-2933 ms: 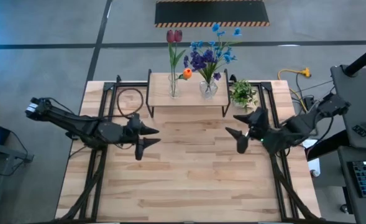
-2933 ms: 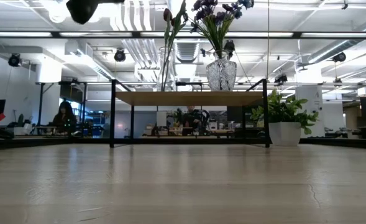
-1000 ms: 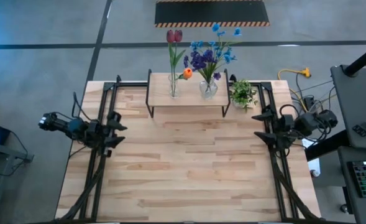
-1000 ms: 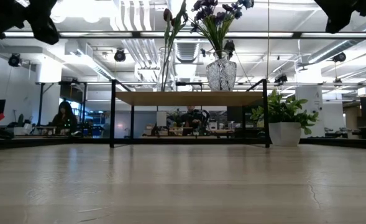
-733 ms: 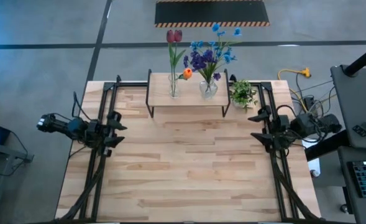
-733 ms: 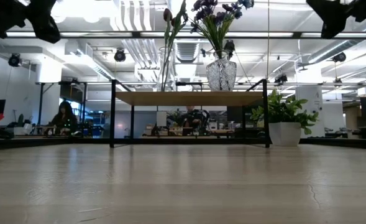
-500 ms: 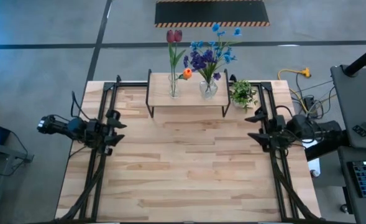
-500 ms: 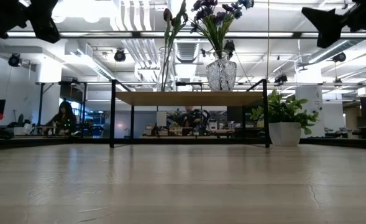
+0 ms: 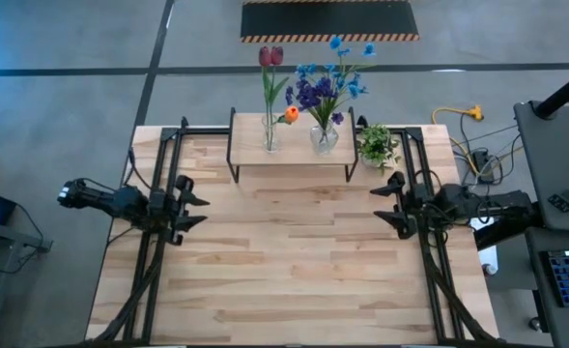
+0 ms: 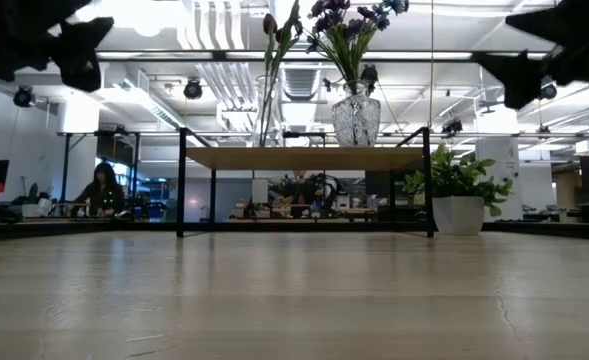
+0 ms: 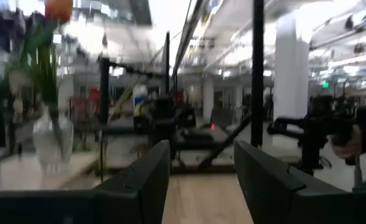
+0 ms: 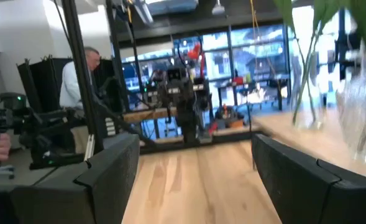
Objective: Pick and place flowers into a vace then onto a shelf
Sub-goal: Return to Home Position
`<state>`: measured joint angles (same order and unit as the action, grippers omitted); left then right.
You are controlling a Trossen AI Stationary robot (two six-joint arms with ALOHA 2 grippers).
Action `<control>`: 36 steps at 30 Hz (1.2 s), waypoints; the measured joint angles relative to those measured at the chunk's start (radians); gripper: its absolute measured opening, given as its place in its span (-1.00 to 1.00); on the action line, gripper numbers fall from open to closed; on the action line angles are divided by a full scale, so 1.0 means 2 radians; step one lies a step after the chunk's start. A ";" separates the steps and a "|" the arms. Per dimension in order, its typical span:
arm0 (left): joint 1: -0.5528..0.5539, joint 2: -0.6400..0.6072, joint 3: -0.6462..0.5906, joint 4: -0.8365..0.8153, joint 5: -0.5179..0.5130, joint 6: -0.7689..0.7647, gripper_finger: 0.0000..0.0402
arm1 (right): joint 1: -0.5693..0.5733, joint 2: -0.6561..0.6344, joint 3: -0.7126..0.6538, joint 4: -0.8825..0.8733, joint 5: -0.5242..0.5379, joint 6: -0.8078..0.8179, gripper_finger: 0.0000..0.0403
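The flowers stand by their stems in two glass vases on the shelf [image 9: 289,147] at the table's far edge. The dark red tulips [image 9: 270,56] and the orange bud [image 9: 291,113] are in the narrow vase [image 9: 270,137]. The purple bunch and the blue spray [image 9: 327,87] are in the round vase [image 10: 356,116]. My left gripper [image 9: 201,211] hovers open near the table's left edge, clear of everything. My right gripper [image 9: 377,201] hovers open near the right edge, just in front of the potted plant. Both wrist views show open fingers with nothing between them.
A small leafy potted plant [image 9: 377,145] stands on the table to the right of the shelf. The wooden tabletop [image 9: 294,261] in front of the shelf is bare. Black frame rails run along both sides. A person [image 12: 77,81] shows in the room beyond.
Both grippers have moved a little from the table's middle toward the side edges, the left one farther, and both have sunk somewhat in the low view. The vases and flowers on the shelf have stayed as they were.
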<state>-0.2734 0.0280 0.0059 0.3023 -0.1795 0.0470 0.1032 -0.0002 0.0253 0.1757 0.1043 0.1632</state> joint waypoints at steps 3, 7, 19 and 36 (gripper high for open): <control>0.000 0.000 0.000 -0.028 -0.008 -0.013 -0.19 | 0.000 0.001 -0.009 -0.010 0.002 0.016 0.50; 0.000 0.000 0.000 -0.036 -0.012 -0.007 -0.19 | 0.000 0.000 -0.009 -0.010 0.012 0.007 0.50; 0.094 0.022 -0.001 0.016 0.153 -0.033 -0.19 | -0.008 0.000 -0.008 0.023 0.028 -0.005 0.50; 0.099 0.000 -0.001 -0.138 0.125 0.005 -0.19 | -0.009 0.000 -0.008 -0.071 0.027 -0.014 0.50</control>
<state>-0.0757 0.0273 0.0048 0.0264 0.0711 0.0571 0.0848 -0.0002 0.0093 0.0329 0.1577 0.1361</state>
